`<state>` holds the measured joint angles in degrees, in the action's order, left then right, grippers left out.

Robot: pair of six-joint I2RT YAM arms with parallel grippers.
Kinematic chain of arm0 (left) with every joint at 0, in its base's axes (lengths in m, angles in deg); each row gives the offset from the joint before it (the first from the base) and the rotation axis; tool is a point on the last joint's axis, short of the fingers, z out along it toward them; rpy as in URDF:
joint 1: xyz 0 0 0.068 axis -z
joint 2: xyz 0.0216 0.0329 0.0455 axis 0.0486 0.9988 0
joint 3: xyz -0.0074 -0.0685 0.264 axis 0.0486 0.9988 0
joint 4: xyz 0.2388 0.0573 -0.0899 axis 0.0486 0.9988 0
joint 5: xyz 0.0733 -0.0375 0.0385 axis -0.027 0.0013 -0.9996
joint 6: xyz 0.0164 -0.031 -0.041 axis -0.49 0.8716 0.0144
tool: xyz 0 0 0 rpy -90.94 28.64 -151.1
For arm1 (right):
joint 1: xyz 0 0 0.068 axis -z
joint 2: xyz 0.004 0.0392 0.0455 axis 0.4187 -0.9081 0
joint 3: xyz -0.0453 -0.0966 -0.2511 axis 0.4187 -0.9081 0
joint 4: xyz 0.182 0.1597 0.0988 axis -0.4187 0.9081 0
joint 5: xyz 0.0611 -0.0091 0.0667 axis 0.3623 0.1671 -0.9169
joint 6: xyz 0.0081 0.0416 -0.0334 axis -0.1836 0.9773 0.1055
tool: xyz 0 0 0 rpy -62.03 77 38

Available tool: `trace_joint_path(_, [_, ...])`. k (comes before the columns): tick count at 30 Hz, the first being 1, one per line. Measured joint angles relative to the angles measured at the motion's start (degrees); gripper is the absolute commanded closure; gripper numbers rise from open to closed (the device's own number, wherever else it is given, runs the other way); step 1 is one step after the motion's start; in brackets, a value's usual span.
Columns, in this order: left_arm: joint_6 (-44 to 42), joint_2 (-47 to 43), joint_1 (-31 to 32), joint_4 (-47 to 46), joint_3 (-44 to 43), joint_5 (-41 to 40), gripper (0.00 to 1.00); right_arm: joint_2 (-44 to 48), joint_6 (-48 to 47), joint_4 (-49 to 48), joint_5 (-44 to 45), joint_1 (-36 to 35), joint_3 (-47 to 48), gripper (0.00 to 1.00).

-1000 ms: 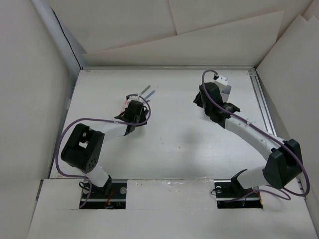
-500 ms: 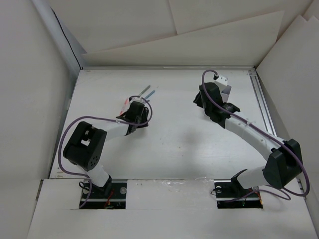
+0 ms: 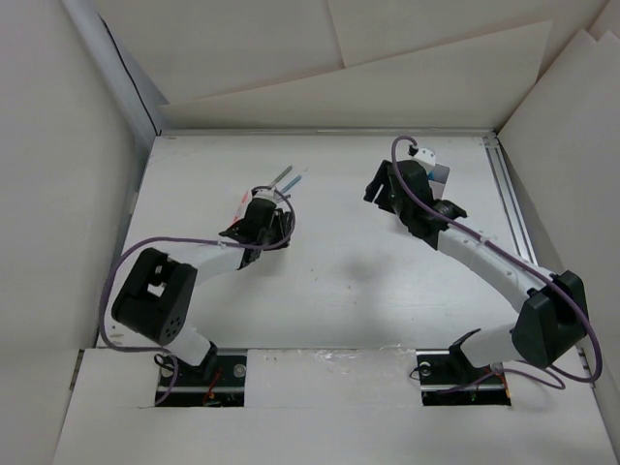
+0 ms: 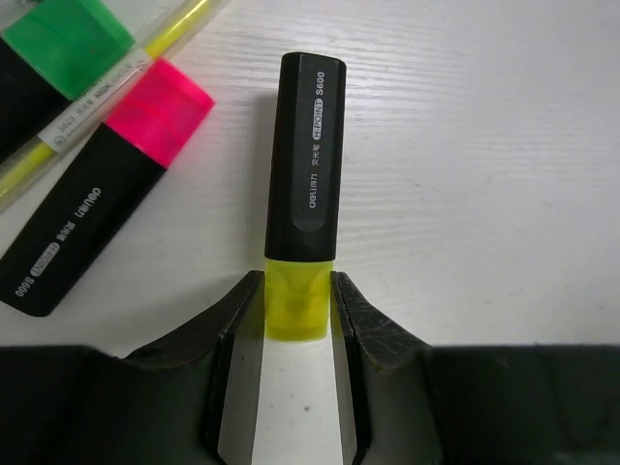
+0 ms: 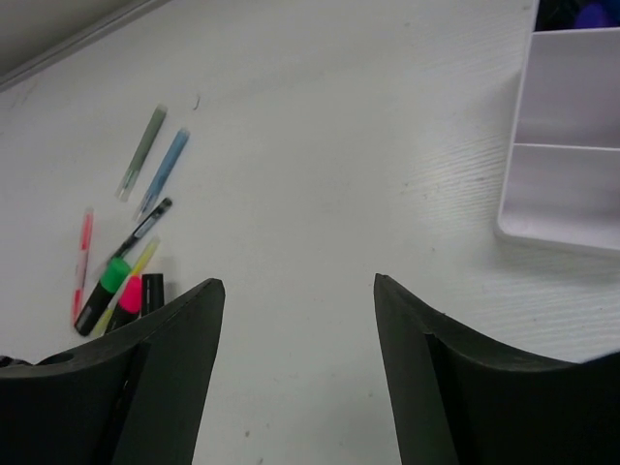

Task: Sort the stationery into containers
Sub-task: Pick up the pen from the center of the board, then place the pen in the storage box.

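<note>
The left pincer (image 4: pixel 296 291) grips a yellow highlighter (image 4: pixel 310 165) lying on the surface (image 4: pixel 484 145), the right pincer (image 5: pixel 295 284) gapes empty near the box (image 5: pixel 567 189); other stationery (image 5: pixel 129 291) lies unsorted.

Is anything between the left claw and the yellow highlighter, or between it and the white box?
Nothing visible. The left claw holds the yellow highlighter by its cap. Toward the white box only the open right claw hovers above the table.

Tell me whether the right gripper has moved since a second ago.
Yes. The right gripper has swung left, away from the white box beside it.
</note>
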<state>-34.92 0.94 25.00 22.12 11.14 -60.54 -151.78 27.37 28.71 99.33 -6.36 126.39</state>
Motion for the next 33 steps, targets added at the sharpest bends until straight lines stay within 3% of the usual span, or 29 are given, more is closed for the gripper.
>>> trace_joint_path(4, [0.5,-6.9,0.0,-3.1,2.9,4.2,0.9,0.7,-0.1,0.0,-6.7,0.0,0.0,0.32])
trace_joint_path(7, [0.9,-10.5,0.0,-6.5,4.7,7.4,0.9,2.0,-0.2,0.0,-11.3,0.0,0.0,0.44])
trace_joint_path(12, [1.7,-12.2,1.7,-12.3,7.3,13.0,0.89,3.4,-0.2,-0.7,-20.6,0.0,0.0,0.53])
trace_joint_path(16, [1.3,-11.8,8.3,-14.4,7.3,14.1,0.89,3.4,-0.2,-1.3,-27.3,0.0,0.0,0.51])
trace_joint_path(20, [1.3,-11.4,11.6,-17.0,7.3,17.6,0.89,3.4,-0.3,-1.2,-30.4,0.0,0.0,0.29])
trace_joint_path(23, [1.3,-11.4,11.4,-19.1,7.4,19.2,0.88,3.4,-0.7,-1.4,-31.8,0.0,-0.4,0.24])
trace_joint_path(29, [1.3,-12.0,11.2,-21.7,8.4,22.2,0.87,3.5,-0.9,-1.1,-32.1,0.0,-4.0,0.24])
trace_joint_path(33, [1.3,-12.7,11.2,-23.1,9.3,23.9,0.87,3.5,-0.7,-0.8,-32.0,0.0,-5.7,0.34])
